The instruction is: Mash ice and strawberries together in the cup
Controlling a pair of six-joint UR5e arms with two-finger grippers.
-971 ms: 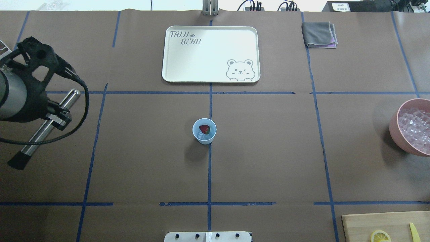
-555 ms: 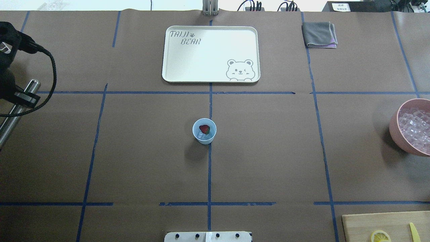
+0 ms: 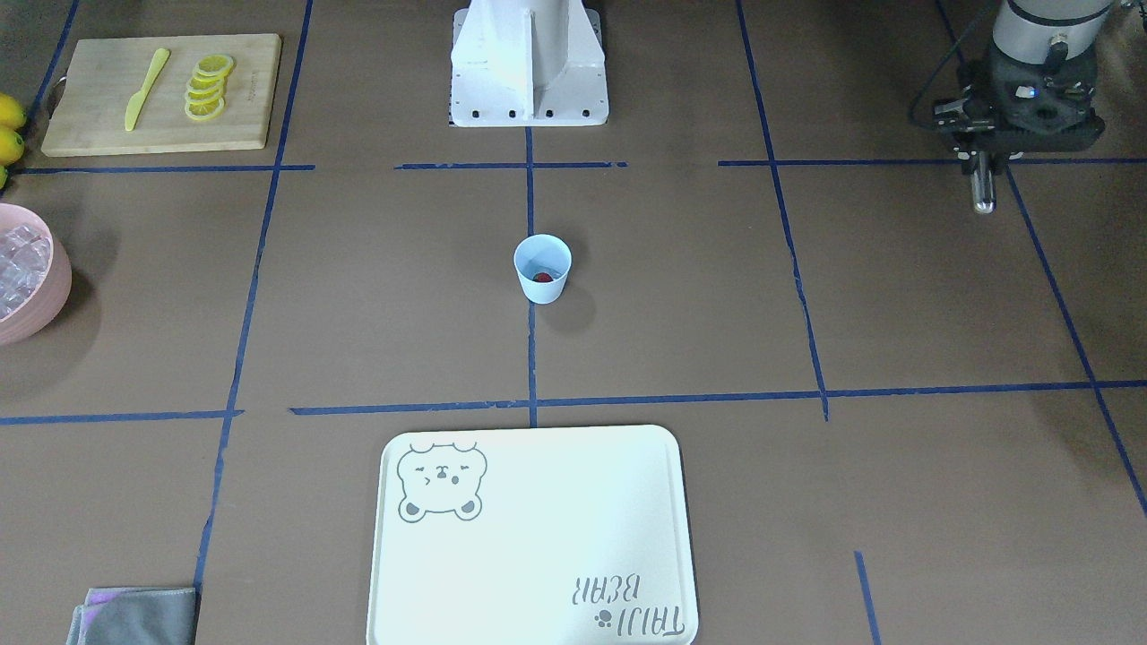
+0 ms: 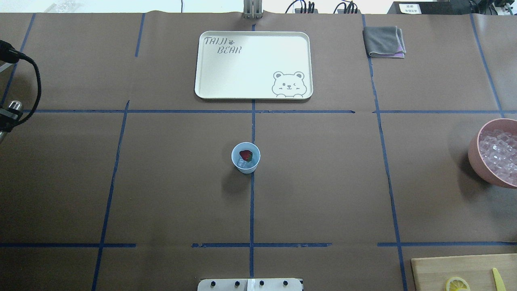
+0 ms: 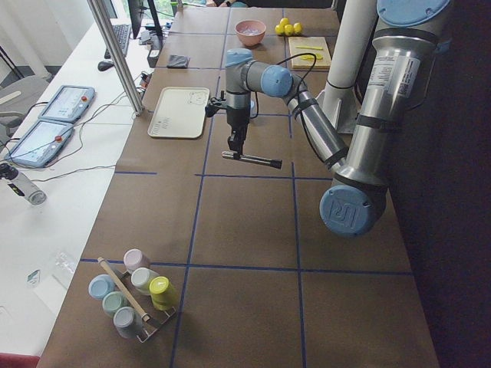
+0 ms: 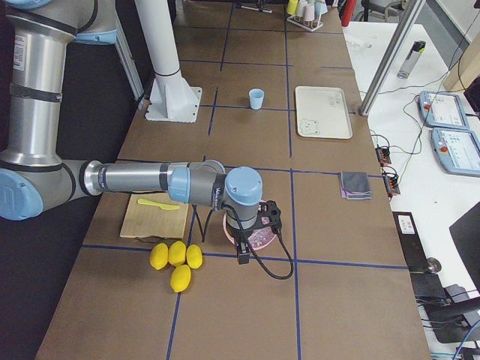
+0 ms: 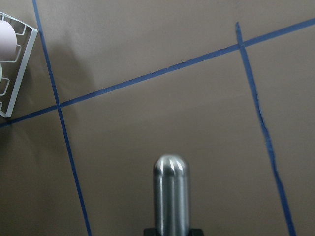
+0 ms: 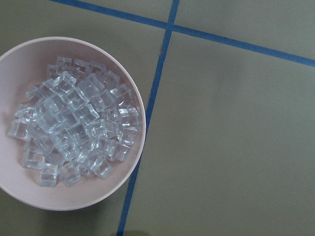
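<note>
The pale-blue cup (image 4: 245, 158) stands upright at the table's middle, also in the front view (image 3: 542, 269). It holds a red strawberry (image 4: 245, 154) and some ice (image 4: 241, 163). My left gripper (image 3: 983, 167) is far to the cup's left, above the table, shut on a steel masher rod (image 3: 984, 190). The rod lies level in the left side view (image 5: 252, 159) and fills the bottom of the left wrist view (image 7: 171, 194). My right gripper (image 6: 241, 251) hangs over the pink bowl; I cannot tell whether it is open or shut.
A pink bowl (image 4: 473, 155) of ice cubes (image 8: 74, 128) sits at the right edge. A white tray (image 4: 253, 64) and a grey cloth (image 4: 383, 41) lie at the far side. A cutting board (image 3: 161, 94) with lemon slices, whole lemons (image 6: 176, 259) and a cup rack (image 5: 134, 295) are nearby.
My left arm has moved left with the masher rod, almost out of the overhead view. The cup and its contents have not moved.
</note>
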